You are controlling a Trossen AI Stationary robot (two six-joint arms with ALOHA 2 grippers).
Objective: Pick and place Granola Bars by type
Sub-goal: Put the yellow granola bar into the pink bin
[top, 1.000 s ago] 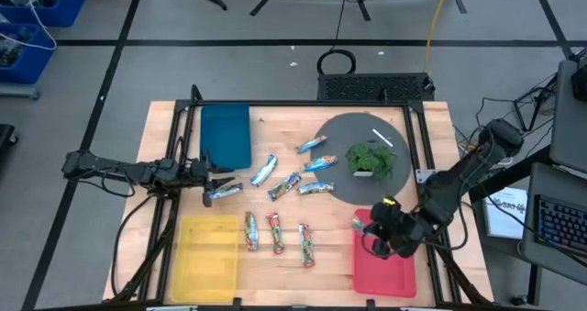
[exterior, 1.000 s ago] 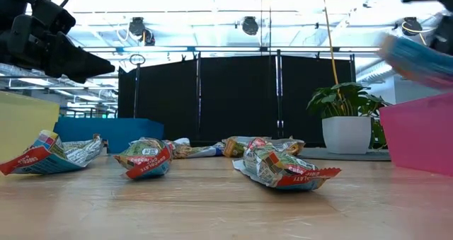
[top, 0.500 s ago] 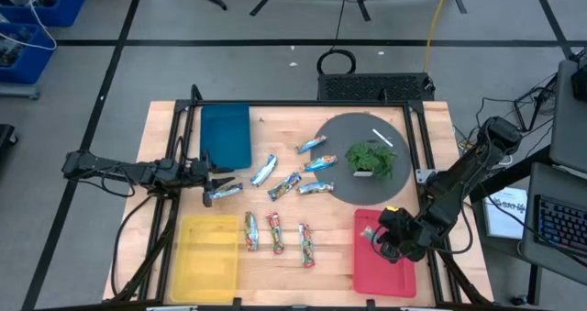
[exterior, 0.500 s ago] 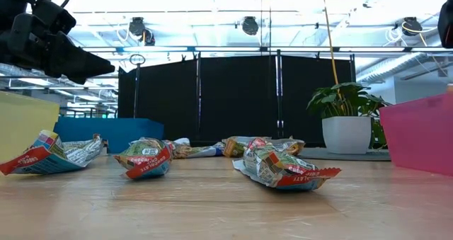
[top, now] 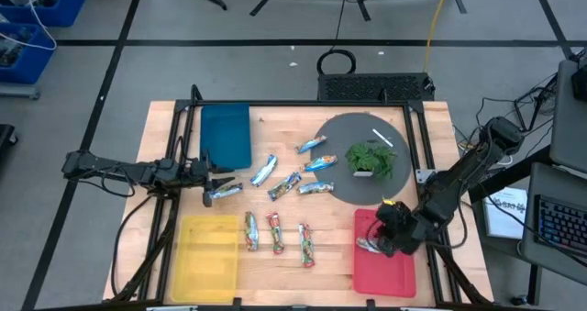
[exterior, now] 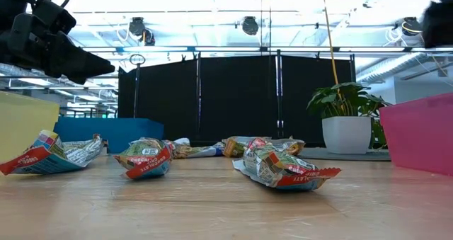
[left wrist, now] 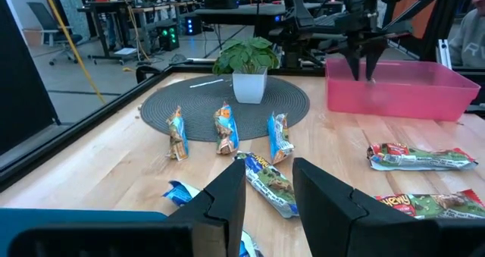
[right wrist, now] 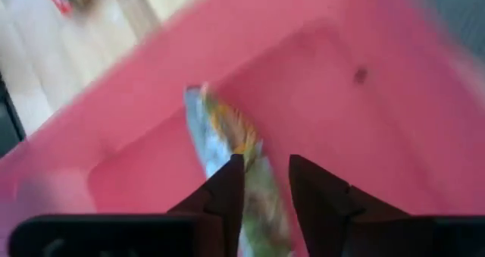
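Now the right gripper (top: pixel 379 244) hangs over the red tray (top: pixel 396 274), fingers parted w/ a slim gap and nothing between them in the right wrist view; a bar (right wrist: pixel 227 147) w/ silver wrap and orange print lies on the tray floor just below and ahead of the fingertips, apart from them. From above the same bar (top: pixel 368 247) shows only as a small sliver at the tray's left side, mostly covered by the gripper. Wrist pic is smeared, so print can't be read. Left gripper (top: pixel 220 188) waits near the blue tray (top: pixel 226 135), fingers open, a silver-blue bar (top: pixel 224 192) just under its tip; contact can't be told. Five more silver bars (top: pixel 296 175) lie mid-table, two of them on the edge of the grey mat (top: pixel 362 155) beside the plant (top: pixel 371 158). Three red-green bars (top: pixel 275 232) sit in a row right of the yellow tray (top: pixel 206 247). Low view cuts off the right gripper, a dark blur at top right.
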